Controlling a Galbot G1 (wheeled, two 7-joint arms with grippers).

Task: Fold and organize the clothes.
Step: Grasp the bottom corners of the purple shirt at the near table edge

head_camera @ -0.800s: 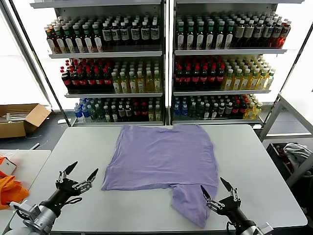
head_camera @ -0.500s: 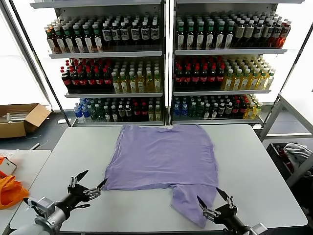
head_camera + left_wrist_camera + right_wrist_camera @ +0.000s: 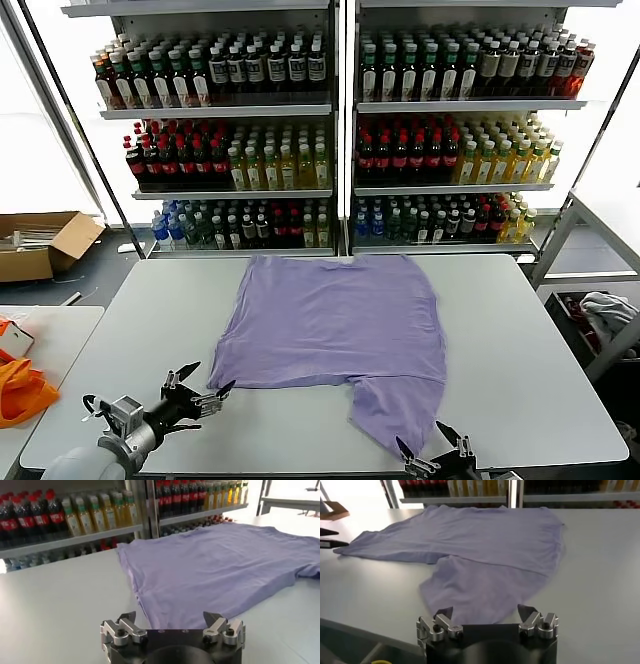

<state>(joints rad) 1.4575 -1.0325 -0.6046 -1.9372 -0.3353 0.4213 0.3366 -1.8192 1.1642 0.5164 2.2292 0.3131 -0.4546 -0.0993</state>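
Both grippers have dropped back toward me, left gripper (image 3: 195, 389) and right gripper (image 3: 432, 452) with jaws apart and empty, shirt (image 3: 335, 325) flat just ahead of each, I'd judge for a hem grab.

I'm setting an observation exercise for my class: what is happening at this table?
A two-armed robot faces a purple T-shirt spread flat on a grey table, one sleeve trailing toward the near edge. The left pincer is open beside the shirt's near left corner; the right pincer is open at the sleeve's tip. Neither holds anything.
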